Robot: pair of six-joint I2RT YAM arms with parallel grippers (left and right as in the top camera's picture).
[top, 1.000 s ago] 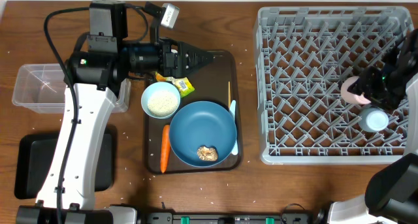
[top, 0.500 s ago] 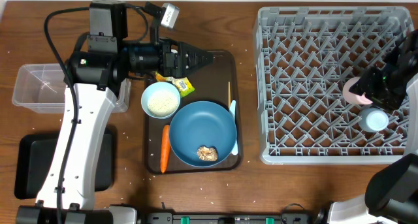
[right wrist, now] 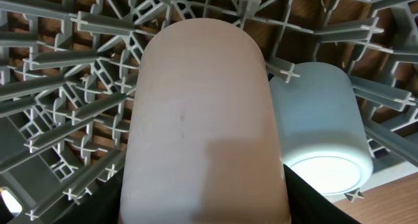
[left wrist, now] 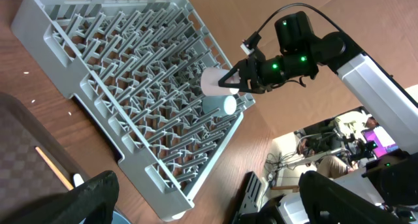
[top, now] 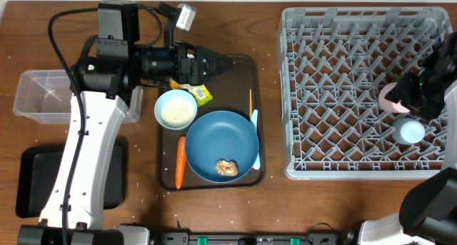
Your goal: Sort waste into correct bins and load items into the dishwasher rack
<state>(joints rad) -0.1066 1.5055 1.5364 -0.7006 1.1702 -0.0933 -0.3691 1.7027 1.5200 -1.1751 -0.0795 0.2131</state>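
Pink cup [right wrist: 206, 119] in right pincer [top: 398, 96] over grey rack [top: 335, 81].

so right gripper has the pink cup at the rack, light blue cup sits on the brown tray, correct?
No. The light blue cup sits in the dishwasher rack beside the pink cup, not on the brown tray; the overhead view shows it. The right gripper does have the pink cup at the rack.

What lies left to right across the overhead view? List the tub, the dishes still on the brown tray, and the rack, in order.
clear tub → pale blue bowl → blue plate → dishwasher rack
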